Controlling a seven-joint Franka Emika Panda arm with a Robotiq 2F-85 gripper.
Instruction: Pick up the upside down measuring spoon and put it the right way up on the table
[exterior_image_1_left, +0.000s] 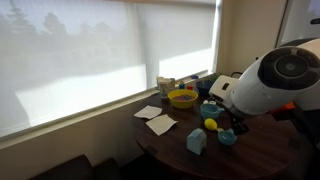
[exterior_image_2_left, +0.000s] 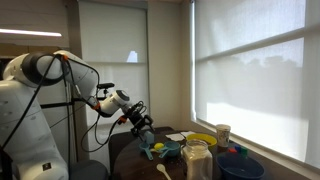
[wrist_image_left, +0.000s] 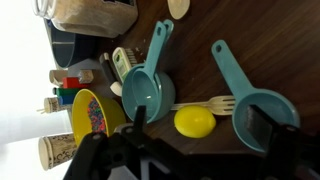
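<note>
In the wrist view two teal measuring spoons lie on the dark brown table (wrist_image_left: 200, 60). One spoon (wrist_image_left: 141, 90) shows its hollow bowl, handle pointing up the picture. The other spoon (wrist_image_left: 255, 105) lies at the right, partly behind one finger; I cannot tell which way it faces. A yellow ball (wrist_image_left: 195, 121) and a wooden fork (wrist_image_left: 205, 103) lie between them. My gripper (wrist_image_left: 200, 132) is open and empty above the ball, one finger near each spoon. In an exterior view my gripper (exterior_image_2_left: 144, 128) hovers just above the ball (exterior_image_2_left: 157, 148) and a teal spoon (exterior_image_2_left: 168, 151).
A yellow bowl (wrist_image_left: 92, 118) of sprinkles, a paper cup (wrist_image_left: 58, 150) and small bottles (wrist_image_left: 68, 88) stand at the left. A glass jar (exterior_image_2_left: 197, 158) and a wooden spoon (exterior_image_2_left: 163, 171) are near the front. A pale blue house-shaped block (exterior_image_1_left: 196, 141) and napkins (exterior_image_1_left: 157, 120) lie on the table (exterior_image_1_left: 250, 158).
</note>
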